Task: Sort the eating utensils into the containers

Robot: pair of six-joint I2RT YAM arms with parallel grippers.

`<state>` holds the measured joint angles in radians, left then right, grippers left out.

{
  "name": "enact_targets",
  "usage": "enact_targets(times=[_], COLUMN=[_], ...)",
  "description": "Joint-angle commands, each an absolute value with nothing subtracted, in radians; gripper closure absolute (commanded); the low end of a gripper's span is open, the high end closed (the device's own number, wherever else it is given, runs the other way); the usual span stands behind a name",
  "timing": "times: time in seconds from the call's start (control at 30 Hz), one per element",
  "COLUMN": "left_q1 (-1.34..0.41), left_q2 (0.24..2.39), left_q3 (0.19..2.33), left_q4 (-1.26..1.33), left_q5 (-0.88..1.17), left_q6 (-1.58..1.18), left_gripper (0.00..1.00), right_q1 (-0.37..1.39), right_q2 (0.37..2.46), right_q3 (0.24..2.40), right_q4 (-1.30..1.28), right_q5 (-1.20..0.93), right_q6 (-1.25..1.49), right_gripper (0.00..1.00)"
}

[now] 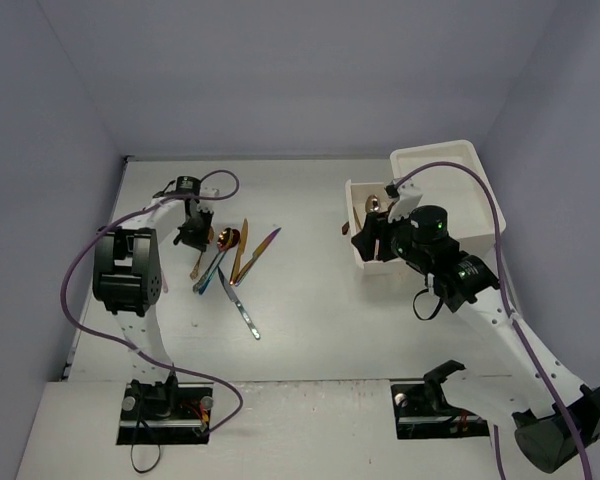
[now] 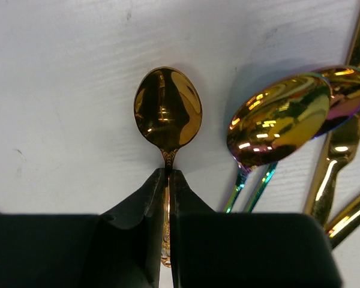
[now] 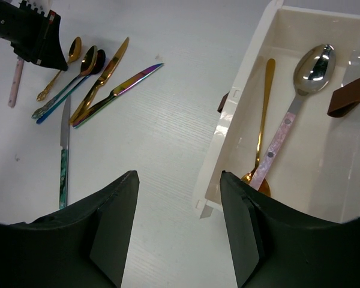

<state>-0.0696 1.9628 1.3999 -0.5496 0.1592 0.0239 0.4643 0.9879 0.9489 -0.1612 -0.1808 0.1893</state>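
White tabletop (image 1: pixel 320 320): left gripper (image 2: pixel 168 175) clamped on gold spoon (image 2: pixel 168 108), right gripper (image 3: pixel 179 180) apart.

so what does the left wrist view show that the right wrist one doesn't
Left wrist only: the left gripper shut on the neck of the small gold metal spoon, close up. Right wrist only: the cream-white rectangular drawer holding a silver spoon with a pink handle and a slim gold utensil, plus the open right gripper. Both: that gold spoon, the iridescent rainbow spoons beside it, the white table.
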Motion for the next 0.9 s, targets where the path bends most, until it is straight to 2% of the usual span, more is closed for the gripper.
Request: enact_targets(times=[0.0,0.13,0.23,0.3,0.53,0.87], left_q1=[-0.053,-0.053,-0.066,-0.089,-0.259,-0.417], left_q2=[1.753,1.602,1.435,1.364,1.035,0.886], left_q3=[1.43,1.38,1.269,1.192,0.967,0.875], left_q4=[-0.588,-0.513,-0.367,-0.27,0.02,0.088], left_q5=[0.226,0.383,0.526,0.548,0.408,0.277], left_q6=[-0.1,-0.265,-0.467,-0.592,-0.918,-1.076], left_gripper=[1.0,1.0,1.0,1.0,1.0,1.0], right_q1=[0.512,0.597,0.692,0.731,0.894,1.072], right_q2=[0.97,0.997,1.041,1.059,1.153,1.324], right_q3=[0.998,1.035,1.067,1.077,1.148,1.258], right_q4=[-0.106,-0.099,-0.082,-0.051,0.038,0.062], right_q5=[-0.222,-0.181,-0.125,-0.109,-0.061,0.085], right_q6=[0.21,0.244,0.274,0.299,0.331,0.306], right_gripper=[0.45,0.42,0.39,0.39,0.37,0.37])
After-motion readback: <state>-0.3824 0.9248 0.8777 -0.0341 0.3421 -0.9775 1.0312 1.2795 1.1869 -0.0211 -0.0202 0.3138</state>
